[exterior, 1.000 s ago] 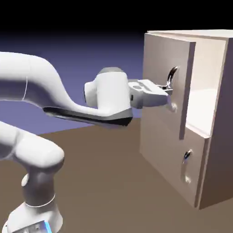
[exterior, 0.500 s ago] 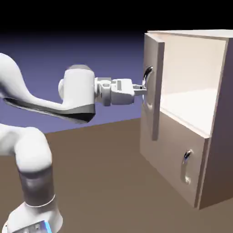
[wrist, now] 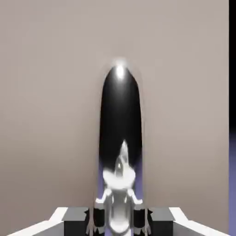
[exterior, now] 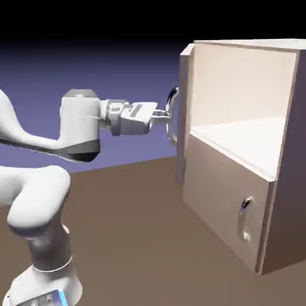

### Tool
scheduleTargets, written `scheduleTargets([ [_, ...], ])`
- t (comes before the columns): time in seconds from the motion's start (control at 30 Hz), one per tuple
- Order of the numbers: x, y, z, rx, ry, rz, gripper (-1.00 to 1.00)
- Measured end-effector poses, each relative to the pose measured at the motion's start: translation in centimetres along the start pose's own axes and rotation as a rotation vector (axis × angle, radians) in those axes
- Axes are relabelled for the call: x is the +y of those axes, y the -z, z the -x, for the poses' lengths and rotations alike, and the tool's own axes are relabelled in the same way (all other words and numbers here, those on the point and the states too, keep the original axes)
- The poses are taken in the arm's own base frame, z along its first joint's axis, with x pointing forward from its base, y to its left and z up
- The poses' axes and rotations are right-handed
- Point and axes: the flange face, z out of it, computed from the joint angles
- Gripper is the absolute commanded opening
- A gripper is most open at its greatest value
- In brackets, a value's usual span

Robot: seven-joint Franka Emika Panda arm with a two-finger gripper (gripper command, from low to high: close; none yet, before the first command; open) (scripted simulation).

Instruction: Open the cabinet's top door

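Top door (exterior: 185,113) swung wide open at the left side of the cabinet (exterior: 290,137), seen nearly edge-on; pale interior (exterior: 239,89) exposed. Jaws (exterior: 169,117) pinching the door's curved silver handle (exterior: 172,122), arm reaching in from the left. Lower door (exterior: 221,191) shut, below the opening, its smaller handle (exterior: 245,206) untouched.

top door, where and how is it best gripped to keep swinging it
Best by the middle of the curved silver handle, coming straight at the front of the top door with one finger on each side of the bar. The bar bows out from the flat panel and runs upright, so the gripper likely does well closing across it.
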Motion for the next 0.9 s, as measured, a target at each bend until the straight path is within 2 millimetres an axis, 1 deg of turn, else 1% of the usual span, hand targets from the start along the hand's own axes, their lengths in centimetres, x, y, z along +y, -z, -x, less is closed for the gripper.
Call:
scheduleTargets([
  [0.2,-0.6,2.5,0.7,0.041,0.000,0.040,-1.00],
  [0.43,-2.0,6.5,2.0,0.111,0.000,0.110,-1.00],
  [0.67,-4.1,11.4,4.1,0.198,-0.001,0.198,-1.00],
  [0.9,-7.4,17.1,7.4,0.314,-0.001,0.314,-1.00],
])
